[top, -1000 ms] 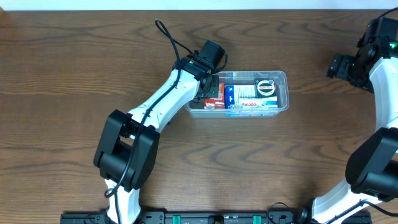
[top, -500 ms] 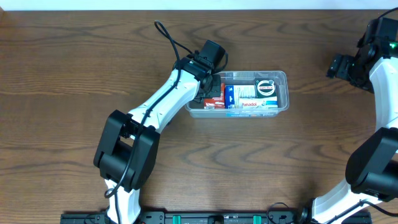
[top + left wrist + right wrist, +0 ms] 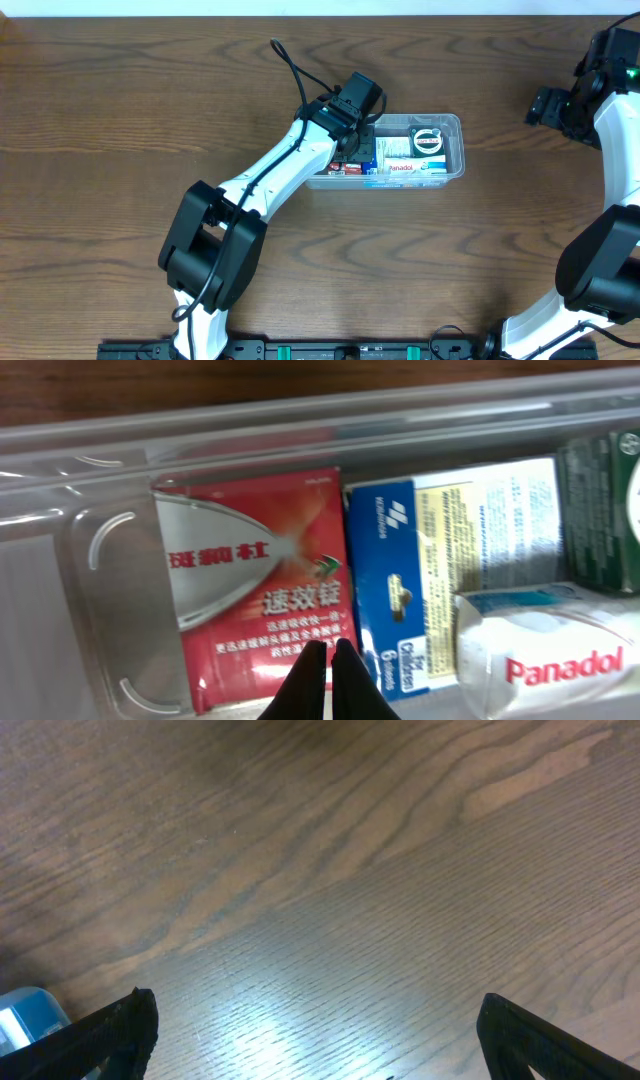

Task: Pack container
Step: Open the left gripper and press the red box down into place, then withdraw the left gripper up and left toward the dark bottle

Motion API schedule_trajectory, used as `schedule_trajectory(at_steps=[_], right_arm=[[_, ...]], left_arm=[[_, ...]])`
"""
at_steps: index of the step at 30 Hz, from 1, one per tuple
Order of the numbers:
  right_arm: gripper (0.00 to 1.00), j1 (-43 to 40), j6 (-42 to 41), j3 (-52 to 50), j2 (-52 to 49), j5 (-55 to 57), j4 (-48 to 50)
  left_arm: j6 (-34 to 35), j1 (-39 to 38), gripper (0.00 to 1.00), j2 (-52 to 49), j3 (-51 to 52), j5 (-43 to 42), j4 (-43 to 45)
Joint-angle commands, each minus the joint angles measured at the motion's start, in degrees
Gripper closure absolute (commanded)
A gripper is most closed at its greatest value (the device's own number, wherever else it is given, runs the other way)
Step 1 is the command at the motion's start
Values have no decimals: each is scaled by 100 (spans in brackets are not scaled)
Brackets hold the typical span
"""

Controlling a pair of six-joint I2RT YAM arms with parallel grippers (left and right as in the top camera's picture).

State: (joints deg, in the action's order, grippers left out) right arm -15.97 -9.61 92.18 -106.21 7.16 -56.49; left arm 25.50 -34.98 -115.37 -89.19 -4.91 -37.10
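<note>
The container (image 3: 457,122) is a clear tub in the middle of the table, holding a red box (image 3: 343,166), a blue carton (image 3: 371,152), a white Panadol pack (image 3: 410,168) and a dark green box with a round label (image 3: 428,138). My left gripper (image 3: 362,148) reaches down into its left half. In the left wrist view the left gripper (image 3: 330,647) is shut with nothing in it, its tips hovering over the seam between the red box (image 3: 255,580) and the blue carton (image 3: 390,570). The container's wall (image 3: 300,420) runs along the top. My right gripper (image 3: 545,105) stands open (image 3: 318,1015) over bare wood at the far right.
The Panadol pack (image 3: 560,660) and a dark green item (image 3: 600,480) fill the container's right part. A small blue thing (image 3: 25,1010) shows at the lower left edge of the right wrist view. Brown wood lies all round the container.
My left arm has shifted right along the container, from its left end toward the blue carton, with the jaws still shut. The right arm has not moved.
</note>
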Motion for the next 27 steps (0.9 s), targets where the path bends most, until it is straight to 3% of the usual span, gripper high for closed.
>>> schedule_trajectory(at_steps=[1, 27], right_arm=[[1, -22, 68, 61, 92, 35, -7], [1, -22, 68, 61, 92, 35, -7]], left_arm=[[31, 20, 94, -229, 9, 173, 15], [28, 13, 94, -815, 9, 168, 105]])
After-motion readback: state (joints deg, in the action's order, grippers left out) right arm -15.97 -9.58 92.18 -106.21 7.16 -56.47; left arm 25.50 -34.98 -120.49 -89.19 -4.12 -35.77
